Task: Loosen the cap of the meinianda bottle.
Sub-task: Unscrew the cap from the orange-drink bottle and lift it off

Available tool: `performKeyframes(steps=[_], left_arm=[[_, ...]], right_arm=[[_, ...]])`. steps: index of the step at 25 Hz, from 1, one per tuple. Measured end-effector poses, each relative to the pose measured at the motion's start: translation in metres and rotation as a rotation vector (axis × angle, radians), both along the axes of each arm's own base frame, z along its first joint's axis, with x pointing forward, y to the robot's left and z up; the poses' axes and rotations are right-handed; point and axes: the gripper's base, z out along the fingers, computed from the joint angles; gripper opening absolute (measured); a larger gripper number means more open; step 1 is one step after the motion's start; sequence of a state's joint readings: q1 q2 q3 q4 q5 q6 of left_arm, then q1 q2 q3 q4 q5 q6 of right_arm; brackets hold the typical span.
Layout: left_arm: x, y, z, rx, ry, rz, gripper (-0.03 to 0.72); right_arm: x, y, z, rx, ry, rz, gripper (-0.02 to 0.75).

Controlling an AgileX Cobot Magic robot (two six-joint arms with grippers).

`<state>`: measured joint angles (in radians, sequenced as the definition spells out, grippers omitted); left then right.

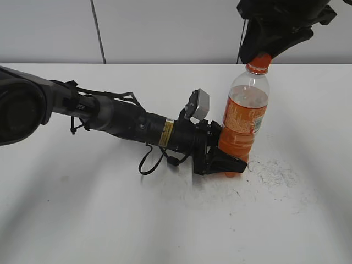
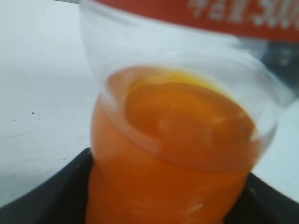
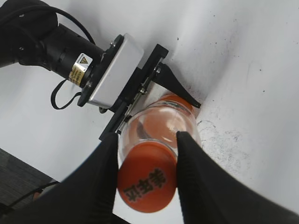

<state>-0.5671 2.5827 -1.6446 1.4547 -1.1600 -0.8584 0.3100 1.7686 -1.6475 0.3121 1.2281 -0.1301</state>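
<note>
The meinianda bottle [image 1: 245, 118] stands upright on the white table, clear plastic with orange drink and an orange label. My left gripper [image 1: 234, 164] reaches in low from the left and is shut on the bottle's lower body; in the left wrist view the bottle [image 2: 173, 140] fills the space between the black fingers [image 2: 42, 198]. The orange cap [image 1: 259, 63] sits on top. My right gripper [image 1: 263, 55] comes down from above. In the right wrist view its two black fingers [image 3: 105, 172] press both sides of the cap [image 3: 147, 177], which bears dark printed characters.
The white table [image 1: 82, 220] has scuffed dark marks [image 1: 275, 171] right of the bottle. A pale wall runs behind. The left arm's black body and cable loop [image 1: 148, 162] lie across the table's middle. The table edge and dark floor [image 3: 18, 177] show at lower left.
</note>
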Motion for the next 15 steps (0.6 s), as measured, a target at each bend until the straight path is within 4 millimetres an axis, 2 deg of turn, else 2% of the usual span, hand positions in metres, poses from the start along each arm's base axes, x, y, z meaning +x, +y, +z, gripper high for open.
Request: performKeyframes(steps=[2, 5, 10, 12, 15], left_arm=[[0.0, 0.0, 0.0, 0.0, 0.0, 0.0, 0.55], [0.0, 0.0, 0.0, 0.0, 0.001, 0.0, 0.55], [-0.0001, 0.0, 0.0, 0.001, 0.0, -0.001, 0.55], [-0.0002, 0.0, 0.0, 0.0, -0.001, -0.002, 0.55], [-0.0002, 0.0001, -0.0001, 0.001, -0.002, -0.003, 0.55]], right_arm=[[-0.0002, 0.0006, 0.0002, 0.0, -0.01, 0.029, 0.277], [-0.0004, 0.0015, 0.0005, -0.026, -0.078, 0.199, 0.277], [-0.0014, 0.0038, 0.0013, -0.095, -0.262, 0.643, 0.274], [-0.0018, 0.0048, 0.0017, -0.1, -0.297, 0.723, 0.274], [-0.0021, 0.0053, 0.0019, -0.099, -0.309, 0.752, 0.274]])
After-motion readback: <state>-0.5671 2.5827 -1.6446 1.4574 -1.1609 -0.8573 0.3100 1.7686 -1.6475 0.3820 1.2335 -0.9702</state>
